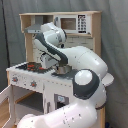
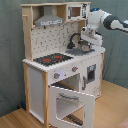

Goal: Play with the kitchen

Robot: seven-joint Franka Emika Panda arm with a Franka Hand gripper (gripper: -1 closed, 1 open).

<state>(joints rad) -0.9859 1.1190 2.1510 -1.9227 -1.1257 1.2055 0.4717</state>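
Observation:
The kitchen [image 2: 37,75] is a tall toy of light wood and white panels, seen in both exterior views. It has a grey hood [image 2: 50,21], a red-ringed hob [image 2: 52,59], a black faucet [image 2: 75,39] and a grey sink [image 2: 80,51]. Its oven door [image 2: 72,102] hangs open, swung out sideways. My gripper [image 2: 86,44] hovers just above the sink, next to the faucet. In the first exterior view the kitchen [image 1: 30,82] stands behind my white arm, with the gripper [image 1: 49,61] low over the counter between the hob [image 1: 32,66] and the sink [image 1: 62,70].
A microwave [image 1: 77,22] sits on the top shelf of the kitchen. My white arm [image 1: 85,85] fills the front right of the first exterior view. A grey curtain [image 2: 10,50] hangs behind the kitchen, and the floor [image 2: 112,107] is wood.

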